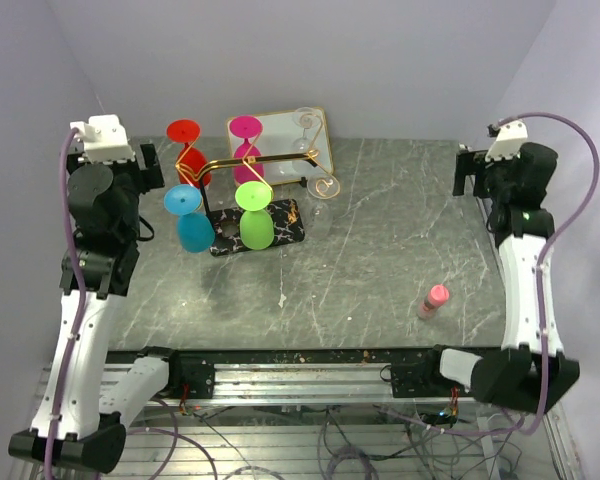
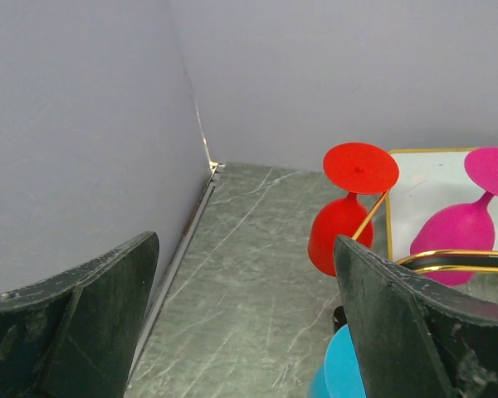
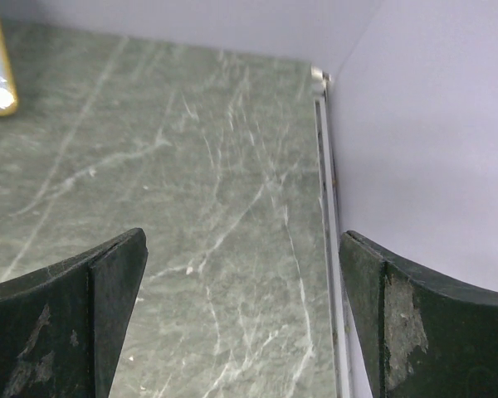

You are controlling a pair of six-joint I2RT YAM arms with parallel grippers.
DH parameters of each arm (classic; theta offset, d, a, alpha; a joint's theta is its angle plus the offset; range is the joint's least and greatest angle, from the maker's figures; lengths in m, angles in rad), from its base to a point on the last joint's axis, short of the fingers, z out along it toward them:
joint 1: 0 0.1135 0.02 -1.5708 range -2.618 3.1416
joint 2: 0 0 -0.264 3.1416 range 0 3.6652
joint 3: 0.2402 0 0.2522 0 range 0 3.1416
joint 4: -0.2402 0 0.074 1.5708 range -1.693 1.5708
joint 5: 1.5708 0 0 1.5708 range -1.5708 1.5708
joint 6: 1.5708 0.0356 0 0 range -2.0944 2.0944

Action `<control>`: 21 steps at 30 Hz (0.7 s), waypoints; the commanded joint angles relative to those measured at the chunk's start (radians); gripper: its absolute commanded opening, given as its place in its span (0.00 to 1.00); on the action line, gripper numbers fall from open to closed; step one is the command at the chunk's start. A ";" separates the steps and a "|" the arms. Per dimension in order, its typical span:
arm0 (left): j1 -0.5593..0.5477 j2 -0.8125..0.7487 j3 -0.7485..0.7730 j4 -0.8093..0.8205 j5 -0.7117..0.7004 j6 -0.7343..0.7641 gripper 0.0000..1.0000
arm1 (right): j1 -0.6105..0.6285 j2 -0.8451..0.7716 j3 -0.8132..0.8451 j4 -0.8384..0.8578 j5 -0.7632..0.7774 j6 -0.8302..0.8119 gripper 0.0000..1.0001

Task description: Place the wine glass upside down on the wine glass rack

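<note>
wine glass in blue (image 1: 192,228) hangs upside down at the near left of the rack (image 1: 290,230), beside a green glass (image 1: 256,226). a red glass (image 1: 188,150) and a pink glass (image 1: 246,140) hang behind, so this step looks done. a clear glass (image 1: 323,187) by the rack's right end may be unhung; hard to tell. the left gripper (image 2: 245,240) hovers just left of the blue glass, fingers spread wide and empty. the right gripper (image 3: 242,236) is well apart at the far right, also open over the table (image 3: 199,166).
</note>
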 commanded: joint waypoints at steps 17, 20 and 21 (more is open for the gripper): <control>0.062 -0.138 -0.027 -0.131 0.256 0.048 0.96 | -0.003 -0.274 -0.162 -0.017 -0.204 -0.049 1.00; 0.061 -0.150 -0.015 -0.156 0.263 0.059 0.96 | -0.005 -0.282 -0.145 -0.045 -0.202 -0.052 1.00; 0.062 -0.154 -0.010 -0.162 0.262 0.059 0.96 | -0.004 -0.285 -0.133 -0.062 -0.209 -0.054 1.00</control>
